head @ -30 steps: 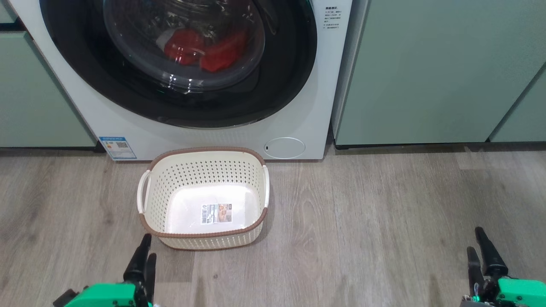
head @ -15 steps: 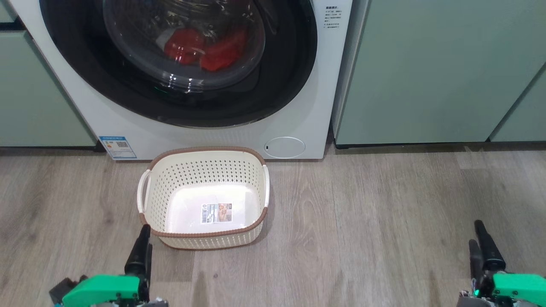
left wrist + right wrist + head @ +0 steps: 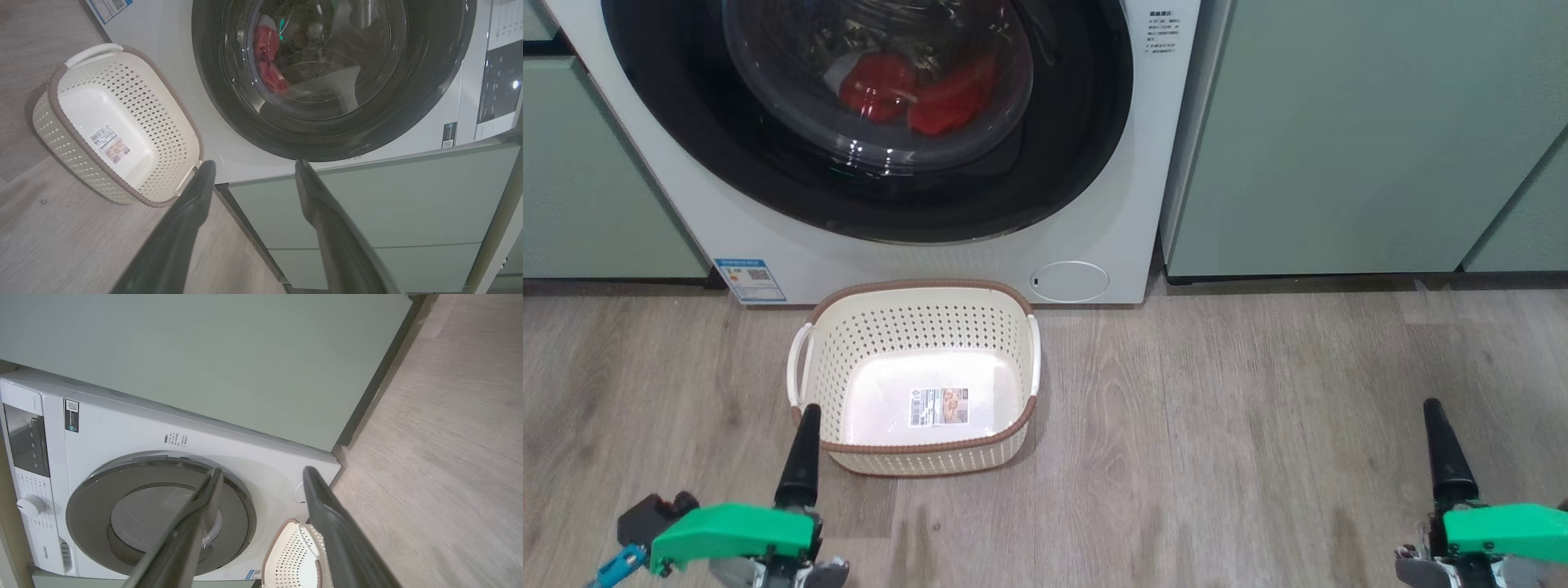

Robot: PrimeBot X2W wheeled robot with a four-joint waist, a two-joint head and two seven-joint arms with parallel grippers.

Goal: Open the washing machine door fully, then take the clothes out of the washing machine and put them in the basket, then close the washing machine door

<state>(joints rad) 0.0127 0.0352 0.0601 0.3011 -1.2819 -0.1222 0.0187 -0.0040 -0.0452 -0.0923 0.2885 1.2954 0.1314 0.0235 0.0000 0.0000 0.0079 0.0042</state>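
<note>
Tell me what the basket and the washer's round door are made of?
The basket looks like matte cream moulded plastic: evenly punched holes, brown woven-look rim. The washing machine door seems glossy black plastic around a clear window, probably glass: it reflects lights and shows the red clothes behind.

Our count
We see one washing machine [image 3: 1131, 233], one door [image 3: 1082, 135], one basket [image 3: 915, 285], two red clothes [image 3: 947, 102] at upper centre.

A faint brand name [image 3: 44, 549] on the washing machine [image 3: 265, 469] seems to read Hisense. Its lower-left blue sticker [image 3: 743, 280], its upper-right printed block [image 3: 1161, 33] and the label [image 3: 939, 406] in the basket [image 3: 915, 287] are too small to read.
</note>
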